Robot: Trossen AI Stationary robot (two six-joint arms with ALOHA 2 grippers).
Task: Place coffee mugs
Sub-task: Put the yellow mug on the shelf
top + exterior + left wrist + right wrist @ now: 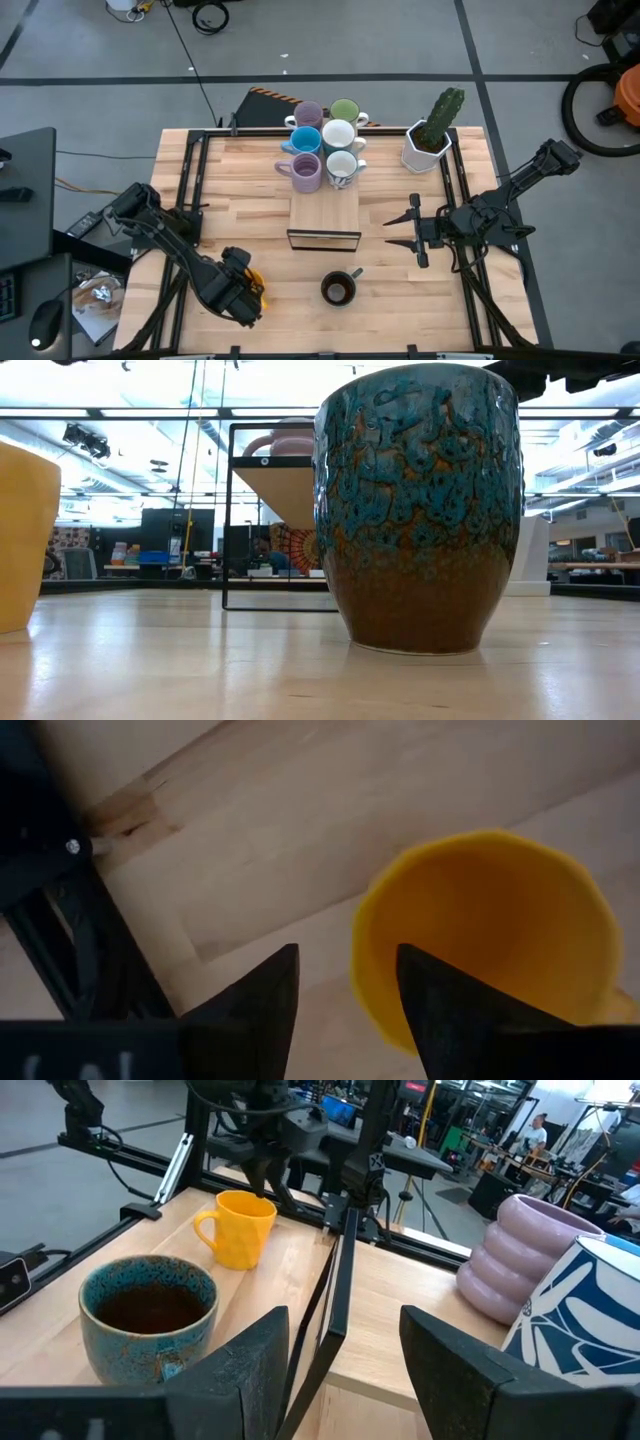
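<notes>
An orange mug (pixel 256 291) stands upright near the table's near edge. My left gripper (pixel 244 292) hangs over it, open, pointing down. In the left wrist view one finger (pixel 440 1010) is over the orange mug's (pixel 500 930) mouth and the other (pixel 265 1005) outside its wall. A dark mug glazed teal and brown (pixel 338 288) stands right of it, large in the low view (pixel 420 510). Six mugs stand in a cluster at the far edge: two lilac (pixel 307 113) (pixel 305 172), green (pixel 345 112), light blue (pixel 305 140), two white (pixel 338 135) (pixel 342 168). My right gripper (pixel 405 230) waits open, right of centre. My left gripper's fingers stand on either side of the orange mug's wall (pixel 372 955) at the rim, coming from above. A gap shows between the outer finger and the wall. Whether the inner finger touches the mug, I cannot tell. The mug stands on the table.
A low wooden shelf on a black frame (pixel 325 215) stands mid-table, under the mug cluster. A white faceted pot with a cactus (pixel 430 140) sits at the far right corner. Black rails (pixel 190 190) run along both table sides. Bare wood lies between the shelf and the near mugs.
</notes>
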